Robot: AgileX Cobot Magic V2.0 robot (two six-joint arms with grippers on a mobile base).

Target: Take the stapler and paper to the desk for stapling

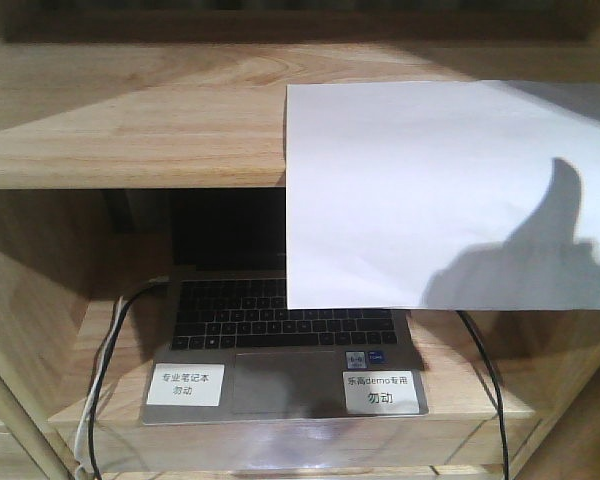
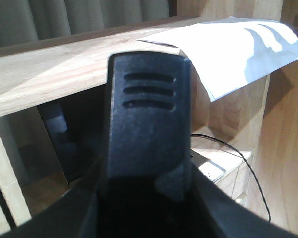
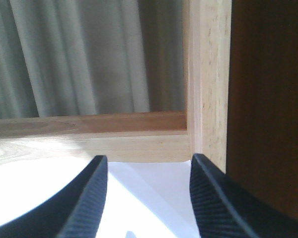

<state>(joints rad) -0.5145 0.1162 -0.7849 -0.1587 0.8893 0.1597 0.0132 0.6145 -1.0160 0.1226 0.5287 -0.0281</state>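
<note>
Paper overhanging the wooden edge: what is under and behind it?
The paper lies partly on the desk. The overhang hangs before an open laptop: keyboard and labelled palmrest show below it; the screen's right part is covered.

left label (image 1: 185,384) on laptop (image 1: 280,320) "专业笔记本 勿动", right label (image 1: 381,392) "乐高demo专用 勿动"

L gripper (image 2: 145,203) is clamping a black wedge, prob. the stapler (image 2: 146,114), w/ its dark fingers (image 2: 248,218) flaring out either side low in the wrist view. R gripper (image 3: 146,198) is holding its two ribbed black fingers (image 3: 87,203) spread apart. Neither arm is showing in the front view.
</note>
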